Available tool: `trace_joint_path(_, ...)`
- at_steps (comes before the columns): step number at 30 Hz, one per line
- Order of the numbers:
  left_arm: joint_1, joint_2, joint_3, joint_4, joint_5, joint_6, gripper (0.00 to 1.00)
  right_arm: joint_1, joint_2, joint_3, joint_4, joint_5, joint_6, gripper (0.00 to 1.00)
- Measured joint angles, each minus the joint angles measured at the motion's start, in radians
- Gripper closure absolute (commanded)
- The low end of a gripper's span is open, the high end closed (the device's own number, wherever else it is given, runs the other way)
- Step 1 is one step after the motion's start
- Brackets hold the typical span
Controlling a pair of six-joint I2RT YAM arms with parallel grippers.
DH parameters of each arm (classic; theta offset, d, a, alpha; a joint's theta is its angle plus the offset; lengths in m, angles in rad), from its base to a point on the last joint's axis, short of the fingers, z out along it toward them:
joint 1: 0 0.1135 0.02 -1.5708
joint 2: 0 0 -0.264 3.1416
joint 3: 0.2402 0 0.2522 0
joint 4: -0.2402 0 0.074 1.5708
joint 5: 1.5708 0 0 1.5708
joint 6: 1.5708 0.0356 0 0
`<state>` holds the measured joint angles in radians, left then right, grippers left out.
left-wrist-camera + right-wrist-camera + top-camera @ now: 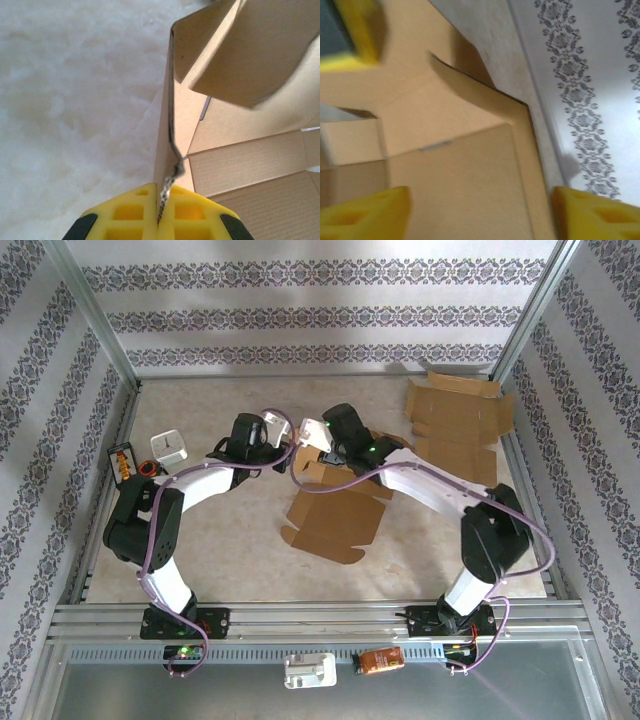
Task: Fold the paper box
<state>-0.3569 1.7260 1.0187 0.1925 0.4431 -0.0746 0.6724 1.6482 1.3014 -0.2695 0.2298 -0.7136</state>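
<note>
Where the two arms meet over the table [200,400], the paper box [335,515] lies half-opened with one brown wall raised. The left gripper [160,200] is clamped on that wall's thin edge, its yellow fingers [135,212] pressed together around the card. The right gripper [480,205] hangs over the box's inner panels with its yellow pads [365,212] spread wide apart. Beyond the box to the right lies a flat cardboard blank [455,425]. Left of the box sits an orange-and-black device [122,460], its label too small to read.

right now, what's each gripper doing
left gripper: closed, pinching a wall edge of the paper box
right gripper: open, gripping nothing
</note>
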Motion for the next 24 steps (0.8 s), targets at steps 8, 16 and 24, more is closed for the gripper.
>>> trace_joint_path(8, -0.031, 0.001, -0.002, 0.182, -0.019, 0.111, 1.00, -0.126, -0.093, 0.244, -0.324, -0.443, 0.412, 0.10)
trace_joint_path(16, -0.040, 0.033, 0.001, 0.217, -0.002, 0.201, 1.00, -0.530, 0.092, 0.563, -0.449, -0.895, 0.816, 0.13)
trace_joint_path(24, -0.042, 0.066, 0.048, 0.214, 0.026, 0.235, 1.00, -0.590, 0.340, 0.702, -0.673, -1.059, 0.771, 0.20)
